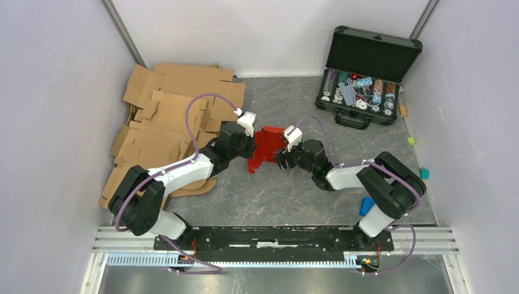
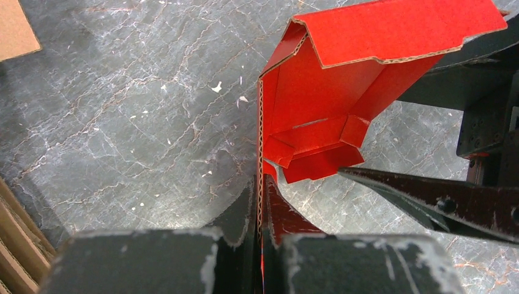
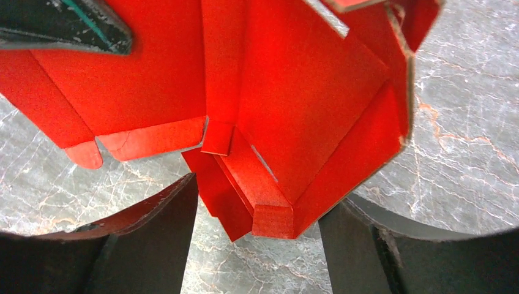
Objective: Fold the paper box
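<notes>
Underlying paper box (image 1: 267,146): grey marbled table (image 1: 278,205).

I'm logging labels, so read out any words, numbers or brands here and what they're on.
No text can be read anywhere.
On the bright red paperboard box: the faces in view are blank.
On the round poker chips in the open black case: markings too small to read.

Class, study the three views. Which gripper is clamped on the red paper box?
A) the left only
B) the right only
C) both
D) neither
A: the left gripper pinches one edge of the paper box between shut fingers, while the right gripper is open, one finger on either side of the box.
</notes>
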Robot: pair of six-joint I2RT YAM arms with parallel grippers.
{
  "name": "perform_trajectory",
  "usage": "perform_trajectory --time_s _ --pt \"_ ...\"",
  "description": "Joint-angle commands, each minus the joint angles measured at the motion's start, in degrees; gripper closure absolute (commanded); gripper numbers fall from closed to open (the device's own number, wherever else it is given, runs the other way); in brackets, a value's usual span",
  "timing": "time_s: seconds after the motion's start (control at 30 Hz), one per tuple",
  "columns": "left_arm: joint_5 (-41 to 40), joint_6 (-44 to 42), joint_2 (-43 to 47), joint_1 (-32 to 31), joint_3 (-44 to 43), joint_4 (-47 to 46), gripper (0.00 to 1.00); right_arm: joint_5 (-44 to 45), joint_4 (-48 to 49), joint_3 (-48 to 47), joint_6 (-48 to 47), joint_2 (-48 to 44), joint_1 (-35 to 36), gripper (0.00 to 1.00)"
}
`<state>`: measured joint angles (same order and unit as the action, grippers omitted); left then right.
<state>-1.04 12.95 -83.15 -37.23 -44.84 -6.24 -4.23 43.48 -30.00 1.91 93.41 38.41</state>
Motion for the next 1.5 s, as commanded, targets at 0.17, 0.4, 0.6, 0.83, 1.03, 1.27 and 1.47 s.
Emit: perform_trajectory --time_s 0.17,0.4,0.6,0.83,1.03,1.27,1.47 --pt "3.72 -1.00 -0.87 -0.30 -1.39 1.41 0.96 -0.71 -3.49 0.13 -4.30 0.24 2.55 0.19" --pt "5.83 -0.84 -1.19 -0.38 -1.75 1.66 0.95 3.87 -6.82 -2.64 -4.95 2.42 4.10 0.18" --pt "6.42 -0.82 -1.58 -0.39 -2.21 2.11 0.95 5.82 -6.83 -3.29 -4.64 3.33 4.52 0.19" --pt "5.94 -1.17 -1.23 -0.56 -2.27 2.37 0.95 7.62 -7.32 -3.97 -3.17 3.39 4.58 0.30" --pt "5.79 -1.35 -1.40 -1.06 -2.44 2.37 0.95 10.19 -6.92 -3.85 -1.96 2.75 4.54 0.43" --pt "5.61 -1.52 -2.16 -2.10 -2.84 2.46 0.95 11.37 -6.60 -4.33 2.33 3.19 4.52 0.50" --pt "5.26 -1.35 -2.69 -2.57 -3.06 2.61 0.94 14.91 -5.64 -3.32 5.68 2.34 4.56 0.52"
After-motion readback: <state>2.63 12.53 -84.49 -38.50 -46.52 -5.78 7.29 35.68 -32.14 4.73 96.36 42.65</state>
